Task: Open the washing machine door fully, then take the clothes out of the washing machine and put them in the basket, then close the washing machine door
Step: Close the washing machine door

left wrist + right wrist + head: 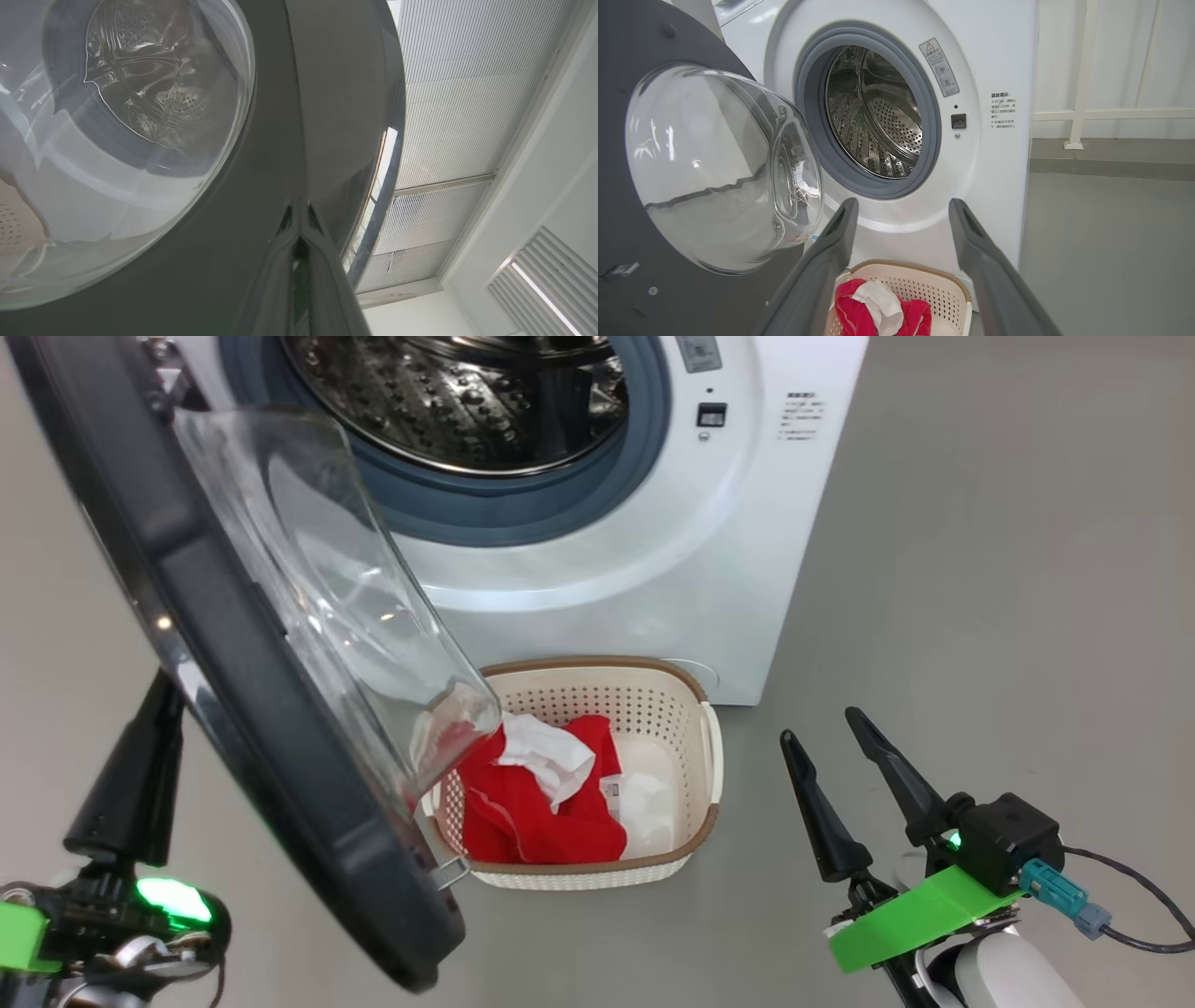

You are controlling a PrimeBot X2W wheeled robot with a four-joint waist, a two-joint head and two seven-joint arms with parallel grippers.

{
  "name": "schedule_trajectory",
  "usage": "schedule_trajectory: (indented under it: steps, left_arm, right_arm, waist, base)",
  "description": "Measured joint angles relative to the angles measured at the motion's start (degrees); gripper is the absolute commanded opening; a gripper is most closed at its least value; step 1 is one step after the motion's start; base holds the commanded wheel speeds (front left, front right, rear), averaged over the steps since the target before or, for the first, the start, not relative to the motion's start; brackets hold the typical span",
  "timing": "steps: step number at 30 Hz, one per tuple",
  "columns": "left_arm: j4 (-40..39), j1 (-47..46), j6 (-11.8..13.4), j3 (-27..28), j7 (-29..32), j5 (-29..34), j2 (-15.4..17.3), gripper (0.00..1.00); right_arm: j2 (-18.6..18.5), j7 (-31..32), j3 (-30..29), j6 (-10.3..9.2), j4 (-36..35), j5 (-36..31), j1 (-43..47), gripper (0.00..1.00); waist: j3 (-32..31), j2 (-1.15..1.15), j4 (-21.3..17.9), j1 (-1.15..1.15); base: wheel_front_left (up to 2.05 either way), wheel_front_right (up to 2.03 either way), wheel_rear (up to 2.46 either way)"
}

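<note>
Red-white clothes (541, 812) sit in basket (711, 821), so my left gripper (166, 693), clenched empty, presses door (233, 709) to close it; right gripper (820, 723) gapes idle.

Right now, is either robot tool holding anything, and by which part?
Nothing is held. The right tool is open and empty; the left tool is shut, tips at the black rim of the washing machine door.

This looks like a bare indoor test space. The washer (990, 154) stands on a plain grey floor (980, 569). To the right of the washer a white railing (1083, 113) runs along a pale wall (1125, 56). Above the washer is a slatted ceiling (448, 93) with a strip light (542, 298).
</note>
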Motion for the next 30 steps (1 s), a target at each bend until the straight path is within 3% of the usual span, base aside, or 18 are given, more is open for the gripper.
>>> schedule_trajectory:
  steps: [21,30]
  left_arm:
    - [1.7,-0.8,-0.6,-5.8,-3.7,-1.3,0.0,0.0]
    - [4.2,-6.5,-2.6,-8.1,-6.3,-1.5,0.0,0.0]
  right_arm:
    - [0.1,0.0,0.1,0.0,-0.1,0.3,0.0,1.0]
    - [0.2,0.0,0.0,0.0,-0.4,0.3,-2.1,1.0]
  waist:
    - [1.4,0.0,-6.3,0.0]
    - [4.3,0.0,-8.2,0.0]
  base:
    - [0.0,0.0,0.0]
    - [0.0,0.0,0.0]
